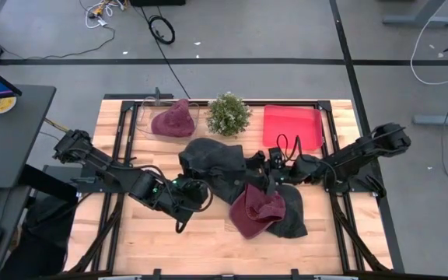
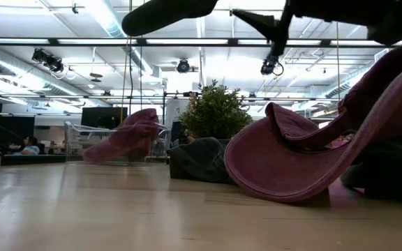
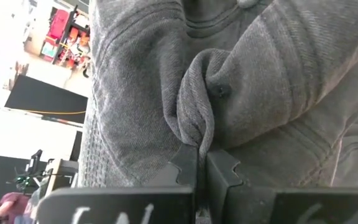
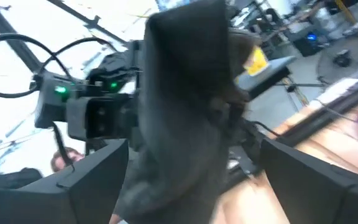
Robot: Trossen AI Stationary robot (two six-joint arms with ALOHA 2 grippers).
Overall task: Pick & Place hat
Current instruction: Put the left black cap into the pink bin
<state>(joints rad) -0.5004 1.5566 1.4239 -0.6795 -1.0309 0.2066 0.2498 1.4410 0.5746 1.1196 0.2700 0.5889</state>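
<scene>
two arms meet over the middle of the pale wooden slatted table (image 1: pixel 131 241), and the dark grey cloth cap (image 1: pixel 212 159) hangs between them. the left gripper (image 1: pixel 201 193) sits at the cap's near-left edge with its fingers (image 3: pixel 185 168) pressed together, pinching a bunched fold of the grey fabric (image 3: pixel 197 106); in the left wrist view the cloth fills nearly the whole frame just past the fingertips. the right gripper (image 1: pixel 274 167) stands on the cap's other side, its fingers (image 4: pixel 86 180) spread wide, with a hanging flap of the grey cap in the gap between them; whether the pads touch the cloth cannot be told.

a maroon cloth cap (image 1: pixel 257 210) lies upturned on the table just in front of the right gripper, resting partly on a second dark grey piece of cloth (image 1: pixel 292 218); in the low view its curved brim (image 2: pixel 285 167) rises close to the camera. farther back, a clear plastic bin (image 1: pixel 148 118) at the table's rear left holds another maroon hat (image 1: pixel 174 120). a small green potted plant (image 1: pixel 228 114) stands at the rear centre just behind the lifted grey cap, and a flat red tray (image 1: pixel 292 126) lies at the rear right, near the right arm's wrist. cables trail across the grey floor beyond the table.
</scene>
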